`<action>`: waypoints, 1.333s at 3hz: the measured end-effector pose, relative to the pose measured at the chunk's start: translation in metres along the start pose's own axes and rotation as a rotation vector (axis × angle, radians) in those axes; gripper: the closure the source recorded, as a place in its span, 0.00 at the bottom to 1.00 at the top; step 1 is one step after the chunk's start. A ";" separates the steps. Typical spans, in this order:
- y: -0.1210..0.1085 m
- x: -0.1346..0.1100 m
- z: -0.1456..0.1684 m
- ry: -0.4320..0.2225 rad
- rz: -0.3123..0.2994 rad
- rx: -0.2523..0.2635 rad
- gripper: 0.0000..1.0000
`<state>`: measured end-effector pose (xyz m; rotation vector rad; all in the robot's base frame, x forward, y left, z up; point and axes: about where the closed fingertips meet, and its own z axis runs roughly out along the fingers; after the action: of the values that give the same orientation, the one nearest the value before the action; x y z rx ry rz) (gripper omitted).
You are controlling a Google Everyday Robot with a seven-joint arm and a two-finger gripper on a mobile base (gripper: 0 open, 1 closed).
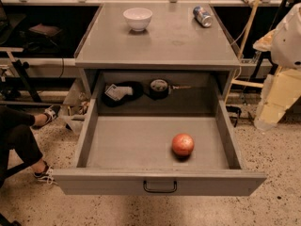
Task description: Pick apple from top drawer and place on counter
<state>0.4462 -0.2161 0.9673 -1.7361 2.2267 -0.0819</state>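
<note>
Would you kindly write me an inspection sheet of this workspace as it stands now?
Surface: counter holds a white bowl at back left and a drink can lying at back right.
Job's things: top drawer pulled open; apple on its floor, right of centre, near the front.
Clutter: dark pouch and a tape-like roll inside the drawer, at its shaded back.
Gripper: open, partly in view at the right edge.
Cables: a thin white one by the counter's back right corner; a dark one at left, behind the counter.
Surroundings: speckled floor; a person's leg and sneaker at left.
</note>
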 end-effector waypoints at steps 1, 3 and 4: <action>-0.016 0.001 0.048 -0.038 -0.011 -0.060 0.00; -0.049 0.016 0.181 -0.153 -0.012 -0.156 0.00; -0.049 0.016 0.181 -0.153 -0.012 -0.156 0.00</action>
<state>0.5396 -0.2179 0.8034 -1.7692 2.1616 0.2212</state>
